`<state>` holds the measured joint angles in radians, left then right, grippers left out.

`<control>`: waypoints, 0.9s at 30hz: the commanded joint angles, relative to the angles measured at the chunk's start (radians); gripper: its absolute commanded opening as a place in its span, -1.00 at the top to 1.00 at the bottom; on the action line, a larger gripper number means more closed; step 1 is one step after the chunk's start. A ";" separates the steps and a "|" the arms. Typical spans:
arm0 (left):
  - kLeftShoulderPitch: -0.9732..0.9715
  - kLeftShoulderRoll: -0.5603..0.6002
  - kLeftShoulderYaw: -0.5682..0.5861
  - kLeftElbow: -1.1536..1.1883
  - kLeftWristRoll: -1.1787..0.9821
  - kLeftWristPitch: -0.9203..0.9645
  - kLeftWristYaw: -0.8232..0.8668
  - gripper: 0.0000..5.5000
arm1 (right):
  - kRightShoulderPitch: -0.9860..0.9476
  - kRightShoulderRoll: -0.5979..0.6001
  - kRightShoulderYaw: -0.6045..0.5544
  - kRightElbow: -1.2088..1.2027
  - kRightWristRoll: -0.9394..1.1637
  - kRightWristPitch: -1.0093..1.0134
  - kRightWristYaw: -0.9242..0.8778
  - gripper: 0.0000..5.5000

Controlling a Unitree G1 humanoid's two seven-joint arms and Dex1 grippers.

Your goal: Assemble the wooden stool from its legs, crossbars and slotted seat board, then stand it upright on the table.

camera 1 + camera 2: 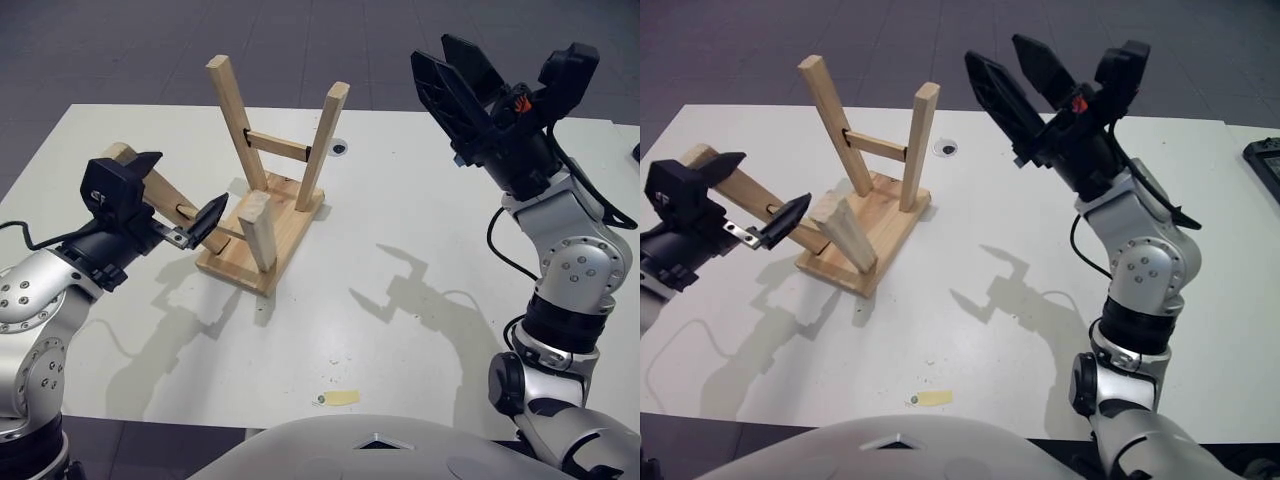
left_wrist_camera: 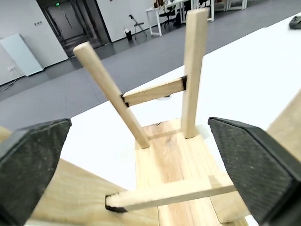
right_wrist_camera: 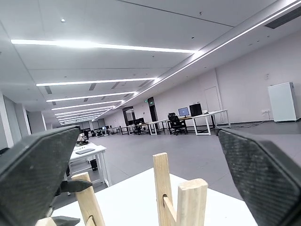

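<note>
The wooden stool lies upside down, its slotted seat board (image 1: 290, 212) flat on the white table (image 1: 420, 200). Two far legs (image 1: 236, 120) (image 1: 324, 140) stand up from the board, joined by a crossbar (image 1: 277, 146). A near leg (image 1: 261, 232) leans up at the board's front. Another leg (image 1: 165, 190) slants out to the left, with a crossbar (image 2: 169, 193) running from it. My left gripper (image 1: 186, 182) is open and straddles that slanted leg. My right gripper (image 1: 460, 75) hangs open high above the table's right side, holding nothing, with the leg tops (image 3: 162, 188) below it.
A round cable hole (image 1: 340, 148) sits in the table behind the stool. A small yellow tag (image 1: 340, 398) lies near the front edge. A dark object (image 1: 1265, 160) rests at the far right edge. Bare table spreads between the stool and the right arm.
</note>
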<state>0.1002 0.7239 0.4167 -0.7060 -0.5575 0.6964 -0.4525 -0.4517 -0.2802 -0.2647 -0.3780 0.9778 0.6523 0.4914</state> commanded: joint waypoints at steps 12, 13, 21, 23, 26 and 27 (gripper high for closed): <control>-0.308 0.105 -0.187 0.585 0.289 -0.371 -0.180 -0.96 | -0.030 0.022 0.099 -0.027 0.021 -0.006 -0.022 -0.96; -0.339 0.092 -0.195 0.594 0.274 -0.385 -0.201 -0.96 | -0.033 0.020 0.105 -0.020 0.025 -0.003 -0.013 -0.96; -0.428 0.065 0.011 0.394 -0.059 -0.283 -0.234 -0.96 | -0.053 0.019 0.090 0.112 0.025 -0.027 0.048 -0.96; -0.436 0.057 0.124 0.366 -0.149 -0.245 -0.170 -0.96 | -0.078 0.025 0.067 0.183 0.003 -0.068 0.053 -0.96; -0.375 0.009 0.203 0.336 -0.162 -0.189 -0.021 -0.96 | -0.137 0.028 0.039 0.314 -0.085 -0.154 0.005 -0.96; -0.337 -0.016 0.202 0.329 -0.146 -0.165 0.029 -0.96 | -0.158 0.022 0.055 0.369 -0.149 -0.170 -0.034 -0.96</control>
<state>-0.3092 0.7620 0.6111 -0.3676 -0.7187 0.4710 -0.5139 -0.5518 -0.2540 -0.2157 -0.1037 0.9283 0.5216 0.5222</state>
